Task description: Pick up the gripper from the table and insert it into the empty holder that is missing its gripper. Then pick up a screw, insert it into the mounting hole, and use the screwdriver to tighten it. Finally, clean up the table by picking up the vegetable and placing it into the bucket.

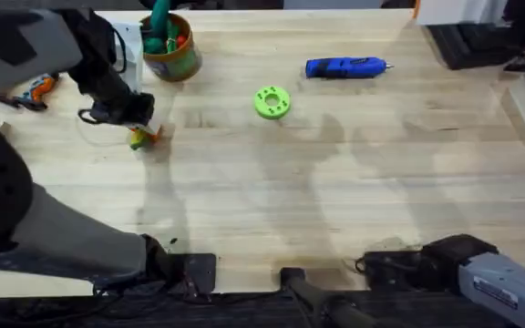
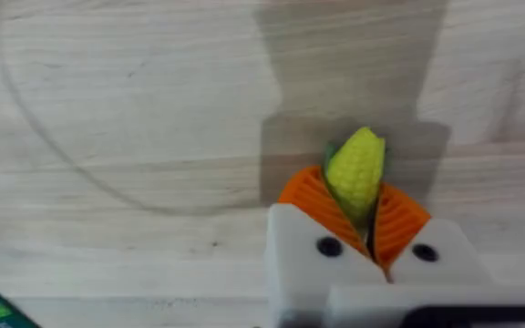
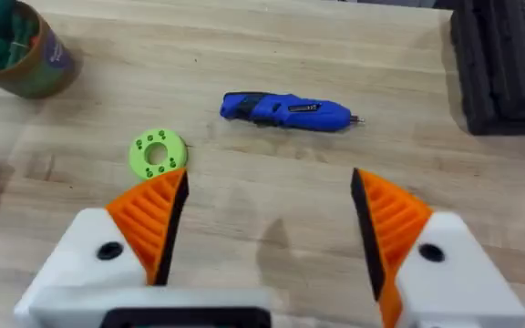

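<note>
— Judging by the table, where does the job stand?

— Late. The left gripper has its orange ribbed pads closed on the small yellow-green toy corn cob, at the far left just above the pale wooden table.

— And the round brown-olive bucket with the green rim?

— Farther back, just right of that gripper; the corn isn't in it yet.

— The stubby blue electric screwdriver?

— Lying at the far right of centre, beyond the flat green ring-shaped disc.

— The right gripper?

— Wide open, empty, far side. Both its pads are on, so the fitting looks done, though I can't see the screw.
</note>
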### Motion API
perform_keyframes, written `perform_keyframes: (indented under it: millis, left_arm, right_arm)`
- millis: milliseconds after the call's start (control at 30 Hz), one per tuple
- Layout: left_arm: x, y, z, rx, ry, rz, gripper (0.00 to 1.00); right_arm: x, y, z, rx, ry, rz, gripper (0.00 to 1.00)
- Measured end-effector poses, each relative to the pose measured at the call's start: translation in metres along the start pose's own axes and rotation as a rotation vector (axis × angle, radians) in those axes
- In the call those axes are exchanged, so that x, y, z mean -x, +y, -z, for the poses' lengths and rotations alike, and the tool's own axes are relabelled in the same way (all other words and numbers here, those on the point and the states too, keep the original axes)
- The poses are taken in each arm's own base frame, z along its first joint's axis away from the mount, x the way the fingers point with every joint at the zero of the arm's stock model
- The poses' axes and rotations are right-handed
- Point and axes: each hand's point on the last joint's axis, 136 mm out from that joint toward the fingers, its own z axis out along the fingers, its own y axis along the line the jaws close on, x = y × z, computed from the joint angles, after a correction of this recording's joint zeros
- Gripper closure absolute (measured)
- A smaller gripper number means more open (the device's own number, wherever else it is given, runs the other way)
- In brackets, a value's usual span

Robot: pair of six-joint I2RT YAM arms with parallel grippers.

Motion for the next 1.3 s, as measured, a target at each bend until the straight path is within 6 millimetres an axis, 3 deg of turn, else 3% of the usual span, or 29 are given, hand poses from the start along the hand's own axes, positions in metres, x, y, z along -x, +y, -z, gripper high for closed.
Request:
perform_keyframes:
  millis: [133, 533, 667, 867, 1133, 1300]
  left_arm:
    - [0.015, 0.004, 0.026, -0.014, -0.009, 0.005, 0.972]
    - [0.146, -0.006, 0.167, -0.184, -0.554, -0.053, 0.972]
    - [0.169, -0.007, 0.188, -0.214, -0.678, -0.046, 0.972]
    - [0.187, -0.01, 0.185, -0.264, -0.717, 0.002, 0.972]
    - [0.206, -0.024, 0.131, -0.311, -0.633, 0.014, 0.972]
    - [0.209, -0.021, 0.109, -0.293, -0.595, 0.029, 0.972]
  right_arm:
    - [0.0, 0.0, 0.0, 0.0, 0.0, 0.0, 0.008]
    - [0.0, 0.0, 0.0, 0.0, 0.0, 0.0, 0.007]
    - [0.0, 0.0, 0.0, 0.0, 0.0, 0.0, 0.008]
    - [0.0, 0.0, 0.0, 0.0, 0.0, 0.0, 0.008]
    - [0.0, 0.0, 0.0, 0.0, 0.0, 0.0, 0.008]
    - [0.0, 0.0, 0.0, 0.0, 0.0, 0.0, 0.008]
